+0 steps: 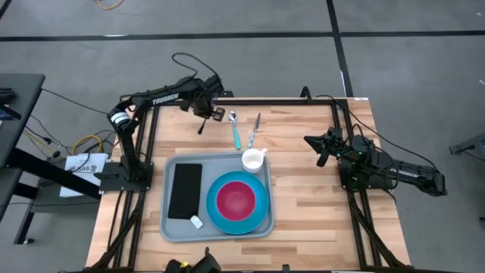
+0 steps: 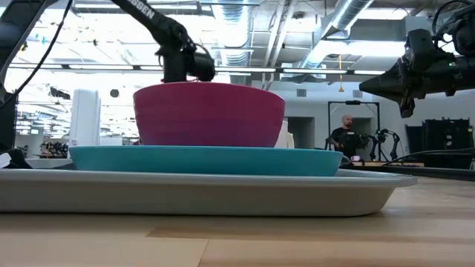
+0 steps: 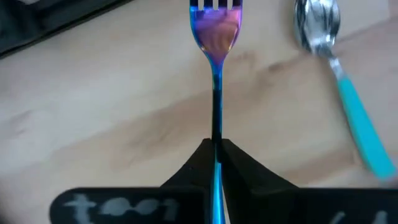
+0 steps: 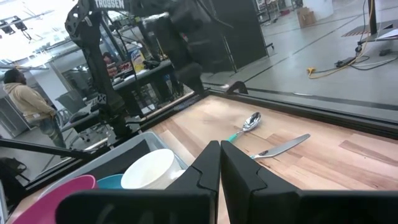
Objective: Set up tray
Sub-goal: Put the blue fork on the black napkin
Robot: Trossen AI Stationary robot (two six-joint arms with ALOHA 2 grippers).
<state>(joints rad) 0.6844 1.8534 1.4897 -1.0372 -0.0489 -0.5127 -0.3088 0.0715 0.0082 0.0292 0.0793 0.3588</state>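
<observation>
Near the far edge of the table, left of centre, the left gripper (image 3: 216, 148) is clamped on the thin handle of a fork (image 3: 216, 37), whose tines point away over bare wood; in the high view this gripper (image 1: 211, 111) sits well beyond the tray. Just right of the fork lie a spoon (image 1: 235, 129) with a teal handle and a knife (image 1: 255, 129), both off the tray. The tray (image 1: 172, 227) rests flat near the front centre of the table, carrying a black napkin (image 1: 186, 189), a blue plate (image 1: 259, 214) with a pink bowl (image 1: 236, 199) in it, and a white cup (image 1: 254, 160) at its far right corner. Judged from its moulded plastic form, the tray is light, stiff and smooth; loaded, it should be gripped at the raised rim and kept level. At the right, the right gripper (image 1: 320, 144) waits above the wood with fingers together, holding nothing.
</observation>
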